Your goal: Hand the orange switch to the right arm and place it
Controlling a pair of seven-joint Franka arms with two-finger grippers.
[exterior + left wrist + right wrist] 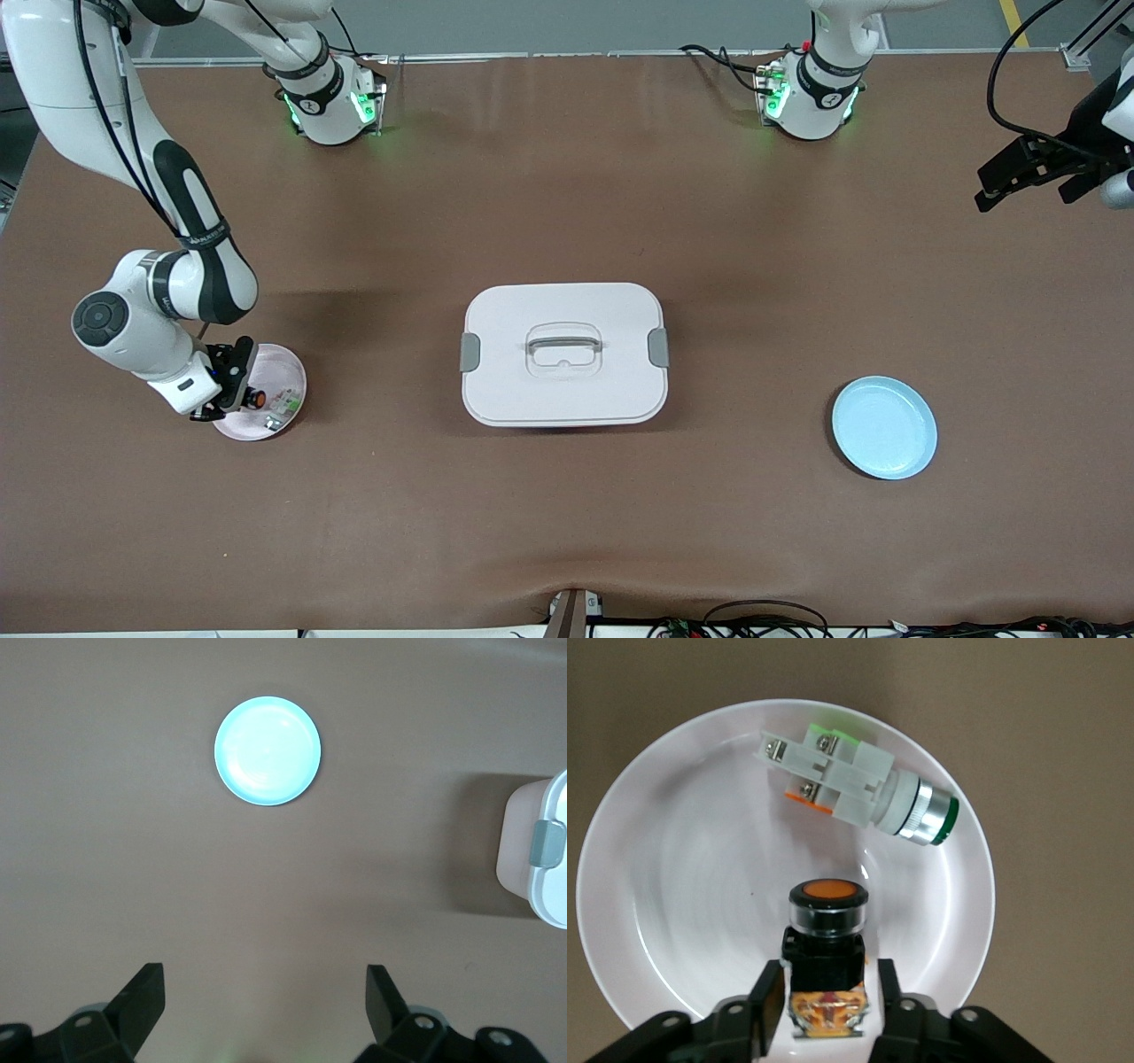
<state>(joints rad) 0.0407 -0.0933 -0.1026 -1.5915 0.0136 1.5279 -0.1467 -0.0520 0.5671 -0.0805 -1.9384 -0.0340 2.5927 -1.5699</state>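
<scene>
The orange switch (827, 939), a black block with a round orange button, lies on the pale pink plate (620, 859) near the right arm's end of the table. My right gripper (827, 992) is low over that plate, its fingers on either side of the switch's body with a thin gap showing, so it is open. In the front view the switch (257, 398) sits just beside the right gripper (232, 381) on the plate (292, 372). My left gripper (997, 190) waits up in the air at the left arm's end, open and empty (266, 992).
A green-and-white part (850, 784) lies on the same plate, beside the switch. A white lidded box (563, 354) with a handle stands mid-table. A light blue plate (884, 427) lies toward the left arm's end, also seen from the left wrist (267, 750).
</scene>
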